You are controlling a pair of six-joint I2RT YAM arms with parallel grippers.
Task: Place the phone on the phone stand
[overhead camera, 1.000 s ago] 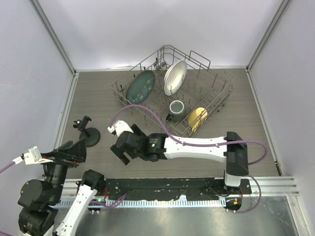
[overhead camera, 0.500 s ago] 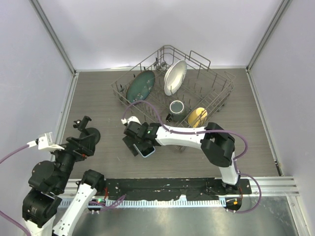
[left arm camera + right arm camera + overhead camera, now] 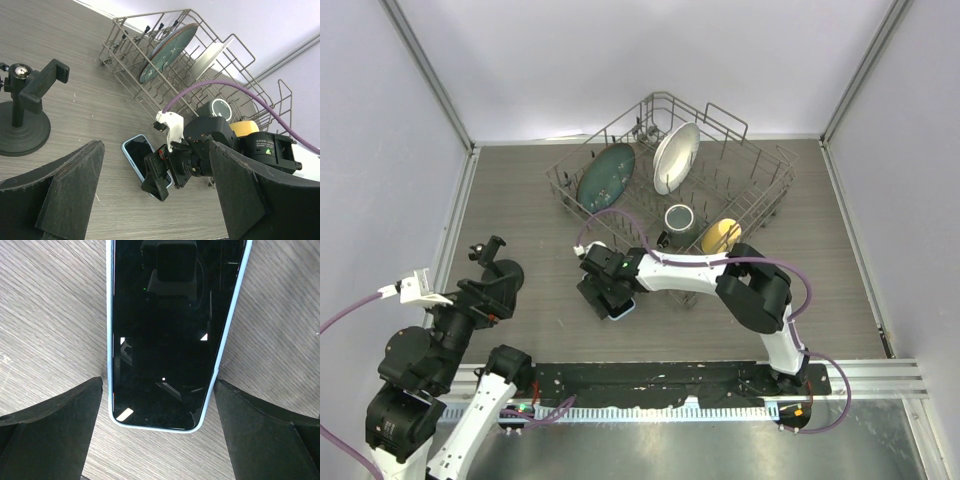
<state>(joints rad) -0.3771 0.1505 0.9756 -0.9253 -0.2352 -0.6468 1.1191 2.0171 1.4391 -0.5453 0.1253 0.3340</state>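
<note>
The phone [image 3: 170, 325], black screen up in a light blue case, lies flat on the wooden table [image 3: 520, 200]. My right gripper [image 3: 159, 390] points down over its near end, open, with one finger on each side of the case and a thin gap to each. In the top view the right gripper [image 3: 605, 293] covers most of the phone [image 3: 623, 311]. The black phone stand [image 3: 501, 271] is upright to the left, with nothing in its clamp. My left gripper [image 3: 488, 295] hovers open just in front of it; its view shows the phone stand [image 3: 22, 102] and the phone [image 3: 136, 152].
A wire dish rack [image 3: 787, 160] stands behind the phone, holding a teal plate [image 3: 607, 175], a white plate [image 3: 676, 157], a mug [image 3: 680, 220] and a yellow bowl [image 3: 720, 237]. Walls close in the table on three sides.
The right arm has folded inward and turned its gripper down over the phone, which was hidden under it before. The left arm lowered a little and swung toward the stand, then held still.
</note>
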